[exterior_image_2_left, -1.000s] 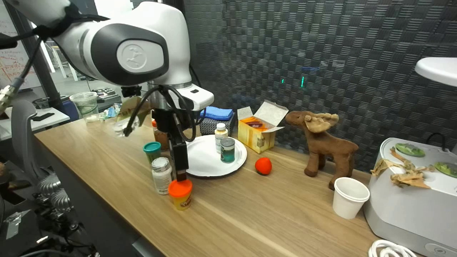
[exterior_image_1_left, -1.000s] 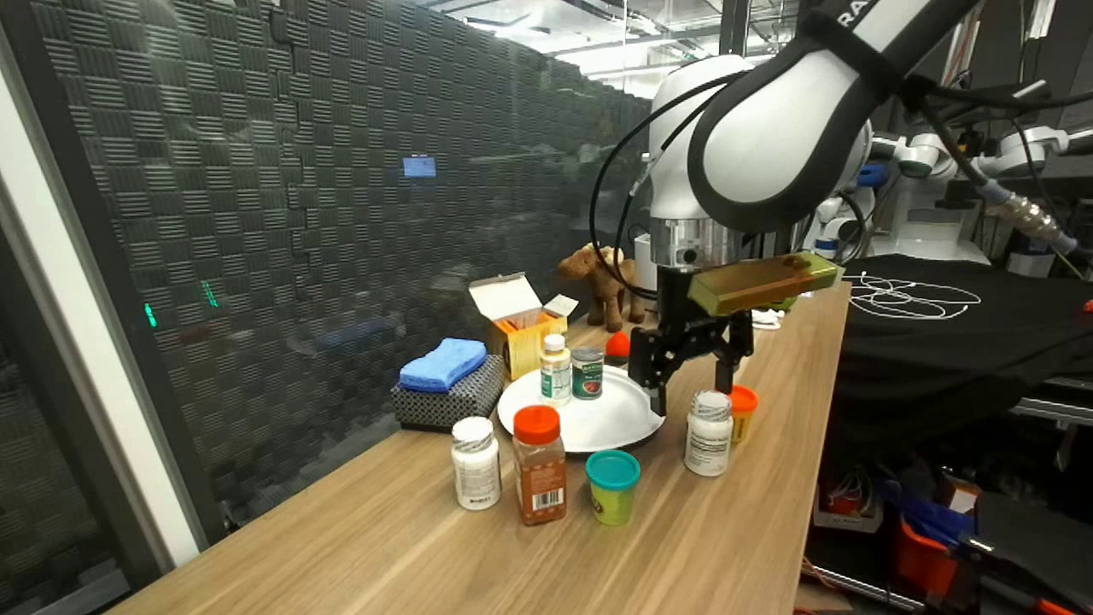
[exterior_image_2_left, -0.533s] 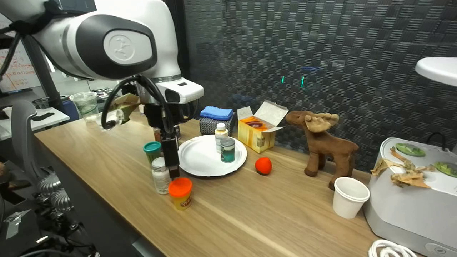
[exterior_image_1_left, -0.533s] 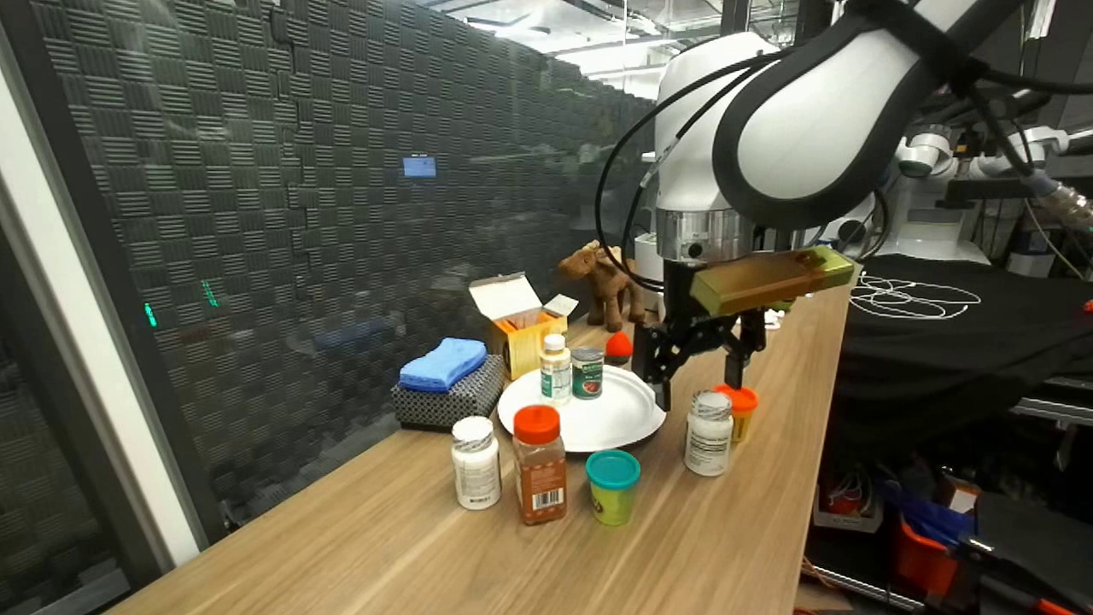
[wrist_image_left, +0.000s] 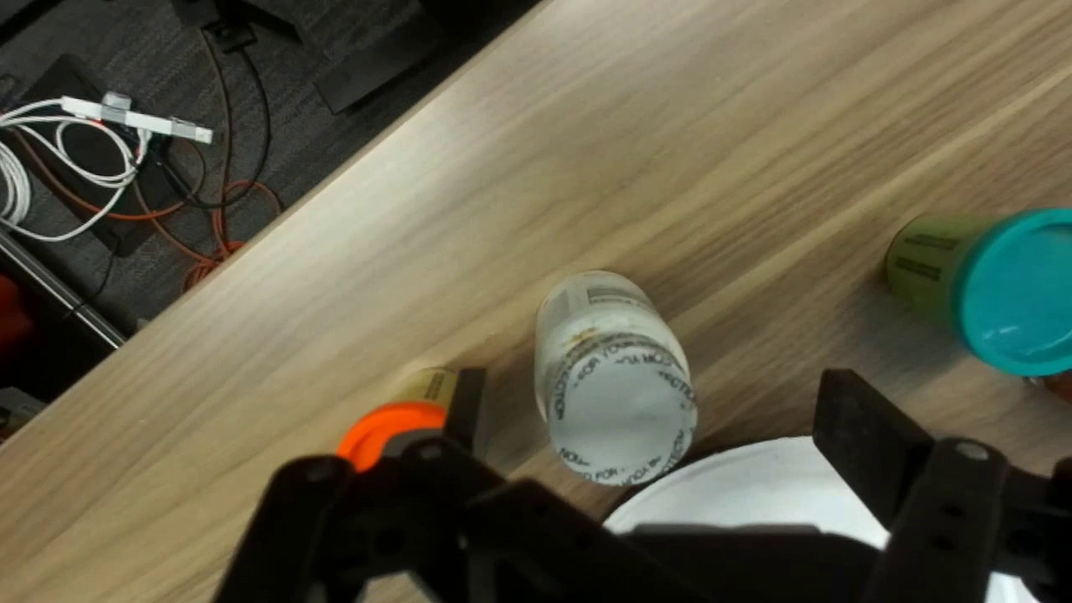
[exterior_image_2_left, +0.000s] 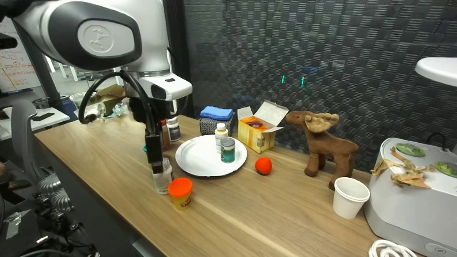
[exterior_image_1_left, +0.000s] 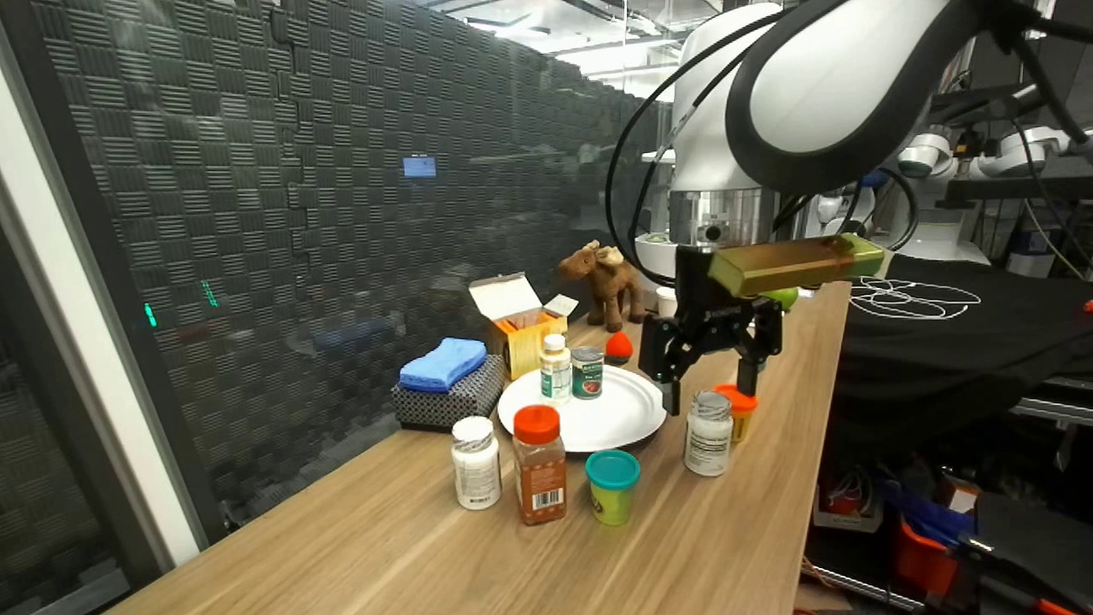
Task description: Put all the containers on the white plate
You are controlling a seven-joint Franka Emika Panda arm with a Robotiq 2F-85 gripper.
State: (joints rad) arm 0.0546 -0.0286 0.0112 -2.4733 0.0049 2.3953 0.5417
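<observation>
Gaping tool (exterior_image_1_left: pixel 709 400) near cylindrical bottle (wrist_image_left: pixel 615 381) on woodgrain (wrist_image_left: pixel 737 184)

Dark grey foam-tile wall (exterior_image_1_left: pixel 230 188) w/ block pattern runs alongside the long light-brown wood-grain tabletop (exterior_image_1_left: pixel 410 547) in both exterior views. In an exterior view: brightly lit white ceiling (exterior_image_1_left: pixel 598 55), white frame post (exterior_image_1_left: pixel 75 290) & black cloth-draped table (exterior_image_1_left: pixel 914 350). In an exterior view: red-scribbled whiteboard (exterior_image_2_left: pixel 16 67), grey curved-back chair (exterior_image_2_left: pixel 23 123) nr white desk (exterior_image_2_left: pixel 53 123). Wrist view: dk grey carpeted floor (wrist_image_left: pixel 293 126).
</observation>
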